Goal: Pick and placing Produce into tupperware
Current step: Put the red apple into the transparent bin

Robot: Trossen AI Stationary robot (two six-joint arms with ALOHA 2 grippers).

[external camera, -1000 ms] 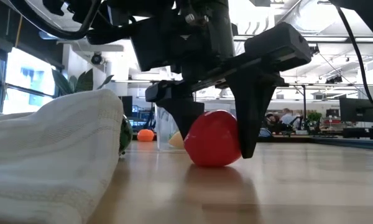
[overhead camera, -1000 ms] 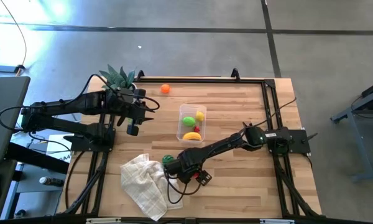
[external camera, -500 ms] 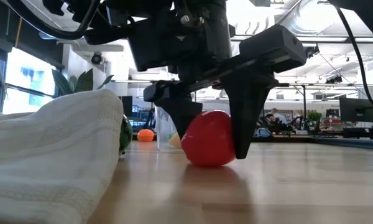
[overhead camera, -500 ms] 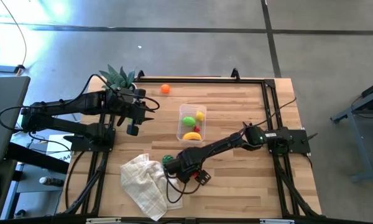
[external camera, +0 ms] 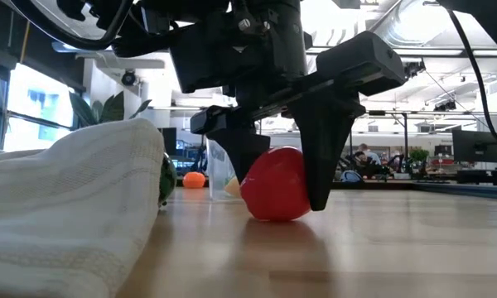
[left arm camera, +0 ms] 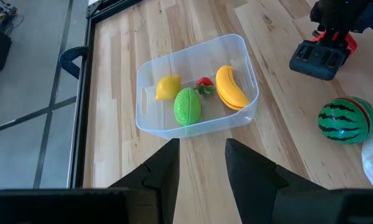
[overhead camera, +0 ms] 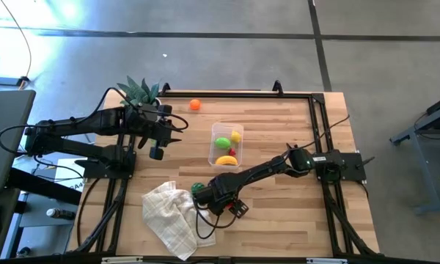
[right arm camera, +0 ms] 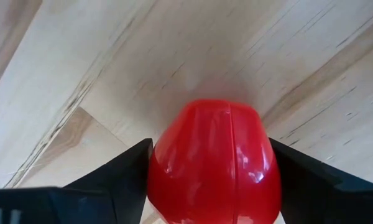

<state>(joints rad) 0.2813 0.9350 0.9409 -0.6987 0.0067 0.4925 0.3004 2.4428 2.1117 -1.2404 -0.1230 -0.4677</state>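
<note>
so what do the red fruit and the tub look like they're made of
Red fruit: probably hard glossy plastic, given the bright highlights and a moulded seam down its middle. Tub: thin clear plastic; the wood grain and the fruit inside show through its walls.

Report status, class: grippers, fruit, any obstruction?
Right gripper down on table, fingers touching red fruit. Left gripper waiting open beside tub. Cloth and melon close by.
</note>
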